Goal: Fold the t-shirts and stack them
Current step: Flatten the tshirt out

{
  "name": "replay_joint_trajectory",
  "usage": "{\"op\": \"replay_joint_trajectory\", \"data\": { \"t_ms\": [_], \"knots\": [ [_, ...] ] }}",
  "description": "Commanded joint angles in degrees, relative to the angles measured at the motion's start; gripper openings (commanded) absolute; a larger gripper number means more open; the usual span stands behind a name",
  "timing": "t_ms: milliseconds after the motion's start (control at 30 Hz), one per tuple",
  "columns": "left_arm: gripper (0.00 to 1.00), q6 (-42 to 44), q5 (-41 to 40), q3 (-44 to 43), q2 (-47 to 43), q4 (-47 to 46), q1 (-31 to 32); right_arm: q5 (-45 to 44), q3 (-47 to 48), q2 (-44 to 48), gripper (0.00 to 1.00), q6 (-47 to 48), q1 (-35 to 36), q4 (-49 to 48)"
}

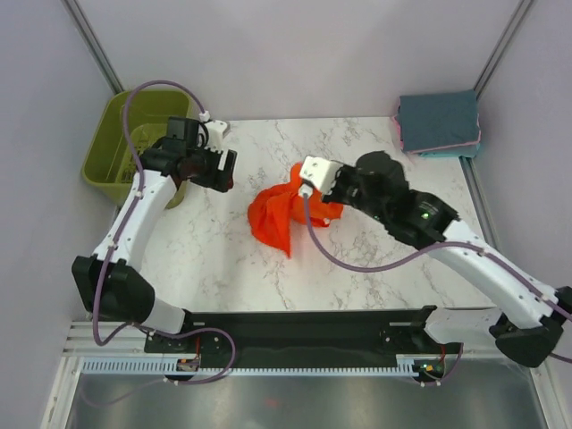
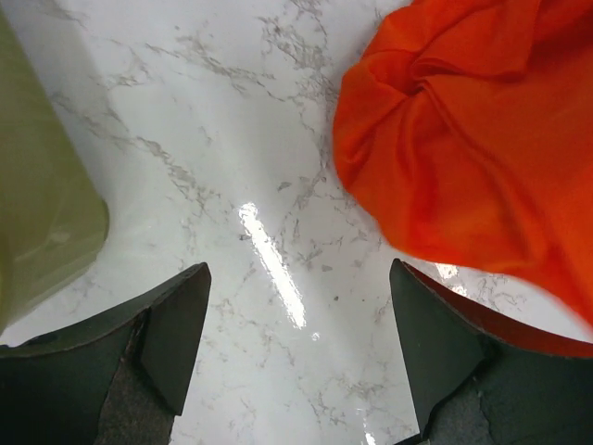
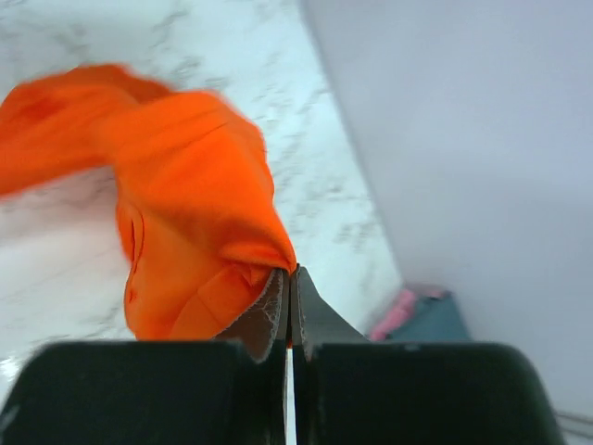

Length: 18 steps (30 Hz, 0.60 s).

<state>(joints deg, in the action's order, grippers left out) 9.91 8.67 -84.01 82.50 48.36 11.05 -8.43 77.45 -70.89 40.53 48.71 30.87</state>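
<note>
At R gripper (image 3: 289, 273): pressed together, pinching a fold of the orange-red t-shirt (image 3: 190, 199) right at the tips. Rest of cloth bunched, trailing out ahead of tips and down twd table (image 1: 357, 268) (no clear long axis, sleeves not discernible). Further that way, L gripper (image 2: 296, 278): spread wide, holding nothing, high over bare marble, shirt edge just beside one finger, basket (image 2: 37, 213) beside the other. Prob. the nearer arm for taking the free end. Folded stack (image 1: 438, 122) well apart, off to R gripper's side at far corner.
</note>
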Motion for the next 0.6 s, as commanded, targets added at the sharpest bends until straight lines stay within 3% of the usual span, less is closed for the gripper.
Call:
{"op": "replay_joint_trajectory", "data": {
  "t_ms": [0, 67, 100, 133, 400, 567],
  "knots": [
    [0.86, 2.13, 4.52, 0.77, 2.75, 1.39, 3.43, -5.46, 1.91, 1.98, 0.0, 5.61, -2.38, 2.26],
    [0.86, 2.13, 4.52, 0.95, 4.15, 1.39, 6.95, -5.98, 0.95, 2.69, 0.0, 4.56, -5.98, 2.0],
    [0.78, 9.44, 0.25, 0.86, 6.08, 0.52, 11.15, -6.68, -0.01, 2.95, 0.0, 3.08, -6.86, 1.74],
    [0.71, 10.47, -0.31, 0.34, 7.31, 0.86, 13.01, -8.26, -2.02, 3.3, 0.0, 2.28, -7.48, 1.65],
    [0.87, 2.14, 11.37, -17.92, 23.13, 2.97, 20.15, -1.6, -9.42, 6.73, 0.0, -8.28, -15.04, 6.04],
    [0.91, -2.35, 17.78, -22.25, 31.21, 1.13, 21.73, -1.16, -10.65, 7.96, 0.0, -9.42, -17.77, 6.39]
  ]
}}
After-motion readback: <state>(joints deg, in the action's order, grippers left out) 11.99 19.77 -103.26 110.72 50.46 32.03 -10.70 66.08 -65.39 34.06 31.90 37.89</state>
